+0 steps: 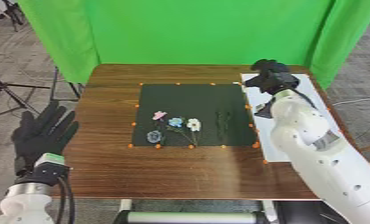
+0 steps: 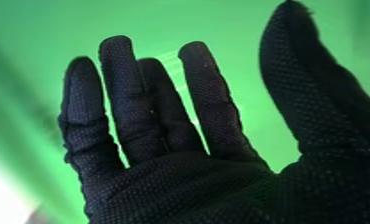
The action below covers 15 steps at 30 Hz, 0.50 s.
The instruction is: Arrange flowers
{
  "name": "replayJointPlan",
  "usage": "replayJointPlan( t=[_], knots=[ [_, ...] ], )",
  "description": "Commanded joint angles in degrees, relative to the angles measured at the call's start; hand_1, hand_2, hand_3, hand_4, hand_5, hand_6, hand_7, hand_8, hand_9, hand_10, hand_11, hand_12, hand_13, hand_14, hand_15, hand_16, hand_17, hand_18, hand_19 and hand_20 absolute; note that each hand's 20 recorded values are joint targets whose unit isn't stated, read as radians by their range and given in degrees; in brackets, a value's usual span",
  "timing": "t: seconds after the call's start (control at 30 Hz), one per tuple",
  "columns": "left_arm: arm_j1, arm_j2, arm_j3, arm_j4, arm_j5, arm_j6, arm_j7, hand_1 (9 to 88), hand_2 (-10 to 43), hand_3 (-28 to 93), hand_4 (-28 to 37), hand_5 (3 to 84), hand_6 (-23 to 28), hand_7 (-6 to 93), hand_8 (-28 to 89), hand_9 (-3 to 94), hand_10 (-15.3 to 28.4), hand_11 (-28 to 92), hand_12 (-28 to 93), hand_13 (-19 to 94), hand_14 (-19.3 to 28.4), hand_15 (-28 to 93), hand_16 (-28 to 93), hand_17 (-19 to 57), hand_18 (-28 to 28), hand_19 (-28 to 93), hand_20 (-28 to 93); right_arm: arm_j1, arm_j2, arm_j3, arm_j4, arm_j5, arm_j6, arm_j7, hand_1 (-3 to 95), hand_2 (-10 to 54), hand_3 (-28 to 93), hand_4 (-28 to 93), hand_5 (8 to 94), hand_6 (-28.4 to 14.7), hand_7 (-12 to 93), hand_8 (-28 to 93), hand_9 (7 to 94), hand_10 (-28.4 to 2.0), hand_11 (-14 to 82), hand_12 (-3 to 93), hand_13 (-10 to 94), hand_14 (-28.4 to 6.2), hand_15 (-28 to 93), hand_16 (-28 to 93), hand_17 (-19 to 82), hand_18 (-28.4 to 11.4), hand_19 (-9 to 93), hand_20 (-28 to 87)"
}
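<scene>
On dark mat, toward six o'clock: white flower. Likely light, bendy, easy to squash; pinch thin stem softly. Right hand, mat's two o'clock, spread wide, holding nothing.

Wooden table, matt black mat, cloth curtain

Flowers on mat — sheet to right — curtain behind table.
</scene>
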Motion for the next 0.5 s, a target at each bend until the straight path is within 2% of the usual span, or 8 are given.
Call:
replayJointPlan(
  t=[0.03,0.13,0.17,0.23,0.3,0.37,0.4,0.5],
  knots=[
    [1.6,0.3,-0.1,-0.47,-0.83,0.17,1.42,27.6,11.1,69,-28.3,35.8,5.9,13.3,-9,27.1,12.4,26,11,18,13.8,39,-7,-7.0,13.2,33,10,4.86,5.46,3.36,8.6,1.24,0.03,6.13,32.7,-7.6,81,-25,46.0,-5.7,17,-12,41.3,-17.9,12.9,14.9,31,-19.1,46,13,21,-21.6,69,32],
    [1.04,0.21,0.3,-0.19,-1.27,1.06,1.51,27.6,11.2,69,-28.3,35.8,5.9,13.3,-9,27.2,12.4,26,11,18,13.6,38,-7,-7.0,13.2,33,10,5.79,5.14,3.48,10.52,4.32,-4.25,7.11,31.9,-8.3,82,-26,42.7,-6.1,16,-12,34.9,-18.5,10.9,14.3,22,-20.6,39,11,15,-21.4,64,29],
    [1.19,0.3,0.32,-0.22,-1.21,0.95,1.82,27.6,11.1,69,-28.3,35.8,5.9,13.3,-9,27.2,12.4,26,11,17,13.5,38,-7,-7.0,13.2,33,10,6.34,5.15,3.18,11.22,5.54,-5.81,7.03,31.9,-8.3,82,-26,42.0,-6.2,16,-12,33.0,-18.6,10.1,14.0,20,-20.7,38,10,14,-21.3,62,28],
    [0.73,0.17,0.37,-0.11,-0.49,0.8,1.08,27.6,11.2,69,-28.3,35.8,5.9,13.3,-9,27.2,12.4,26,11,17,13.5,38,-7,-6.9,13.2,33,10,6.34,5.26,2.94,12.56,5.72,-7.98,6.54,32.0,-8.2,81,-26,39.3,-6.4,15,-12,30.3,-18.4,9.0,13.3,17,-20.4,35,9,12,-20.9,60,26],
    [0.74,0.42,0.36,-0.11,-0.4,1.02,1.11,27.6,11.2,69,-28.3,35.8,6.0,13.2,-9,27.1,12.3,26,10,17,13.4,38,-7,-6.9,13.2,33,10,6.55,5.42,2.16,13.78,6.67,-9.4,6.79,32.2,-8.6,81,-26,37.3,-6.6,14,-11,29.1,-18.2,8.8,12.8,17,-20.1,34,8,12,-20.7,59,25],
    [0.55,0.39,0.48,-0.16,-0.45,2.78,1.05,27.6,11.2,69,-28.3,35.8,6.0,13.2,-9,27.2,12.3,26,11,17,13.4,38,-7,-7.0,13.3,33,10,6.68,4.81,1.16,15.37,7.47,-8.83,7.9,33.0,-9.3,81,-26,32.0,-8.6,12,-11,27.5,-18.2,8.9,12.0,17,-19.9,34,8,12,-20.6,59,24],
    [0.22,0.49,0.73,-0.11,-1.27,3.27,1.56,27.6,11.2,69,-28.3,35.8,6.0,13.2,-9,27.1,12.2,26,11,17,13.3,38,-7,-7.0,13.2,33,10,6.43,4.5,1.14,16.02,7.14,-8.96,7.95,33.3,-9.4,81,-27,29.8,-9.6,11,-11,26.9,-18.2,9.0,11.9,17,-19.8,34,8,12,-20.6,59,24],
    [-0.29,0.74,1.18,0.16,-0.68,2.54,1.54,27.5,11.1,69,-28.3,35.6,6.0,13.1,-9,26.6,12.0,26,11,16,12.9,38,-7,-7.0,13.2,33,10,6.34,4.11,0.88,17.59,6.98,-11.62,8.86,33.9,-9.5,82,-27,26.5,-11.5,9,-10,26.0,-18.2,9.3,11.7,17,-19.4,34,7,12,-20.5,59,23]
  ],
)
